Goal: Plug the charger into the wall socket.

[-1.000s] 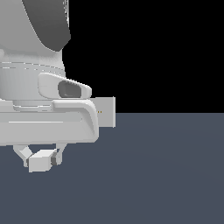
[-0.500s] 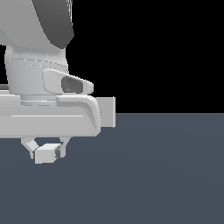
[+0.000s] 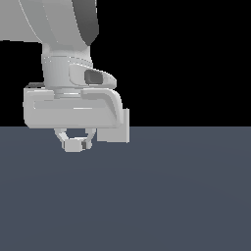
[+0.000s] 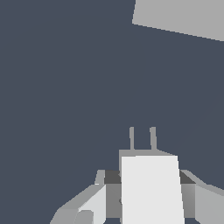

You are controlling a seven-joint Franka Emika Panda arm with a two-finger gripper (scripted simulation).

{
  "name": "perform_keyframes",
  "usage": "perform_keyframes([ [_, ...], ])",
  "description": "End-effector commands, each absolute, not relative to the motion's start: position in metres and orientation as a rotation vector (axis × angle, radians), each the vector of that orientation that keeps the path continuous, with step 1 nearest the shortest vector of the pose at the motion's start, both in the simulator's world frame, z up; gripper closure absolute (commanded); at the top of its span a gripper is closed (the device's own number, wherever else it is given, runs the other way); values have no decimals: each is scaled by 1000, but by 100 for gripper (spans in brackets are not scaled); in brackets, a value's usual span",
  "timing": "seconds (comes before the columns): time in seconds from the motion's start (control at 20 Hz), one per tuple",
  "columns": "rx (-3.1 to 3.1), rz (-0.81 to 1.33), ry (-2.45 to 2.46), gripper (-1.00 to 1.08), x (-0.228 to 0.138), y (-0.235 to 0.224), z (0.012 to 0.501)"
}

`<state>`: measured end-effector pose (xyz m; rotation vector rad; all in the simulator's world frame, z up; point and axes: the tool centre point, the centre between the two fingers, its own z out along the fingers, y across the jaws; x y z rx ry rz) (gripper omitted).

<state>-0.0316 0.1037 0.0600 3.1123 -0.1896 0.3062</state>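
Note:
The charger [image 3: 75, 145], a small off-white block, is held between my fingers. My gripper [image 3: 75, 143] is shut on it, lifted above the dark floor. In the wrist view the charger [image 4: 151, 188] shows two thin prongs sticking out from its front face. The wall socket [image 3: 125, 125] is a light-grey upright plate, partly hidden behind my hand in the exterior view, with its lower part and right strip showing. In the wrist view the wall socket [image 4: 179, 16] lies ahead of the prongs and apart from them. Its holes do not show.
A flat dark grey floor [image 3: 186, 196] fills the lower half of the exterior view. My arm's large white body [image 3: 68, 63] blocks the exterior view's upper left.
My hand has risen and shifted toward the exterior view's right with the charger in it. It now covers more of the socket plate.

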Motion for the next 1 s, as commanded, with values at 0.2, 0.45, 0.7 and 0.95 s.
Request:
perform_keyframes([
  [0.2, 3073, 303, -423, 108, 1, 82, 87],
  [0.45, 3050, 300, -525, 108, 14, 70, 98],
  [0.7, 3041, 299, -557, 108, 18, 66, 102],
  [0.95, 3044, 299, -547, 108, 17, 67, 100],
])
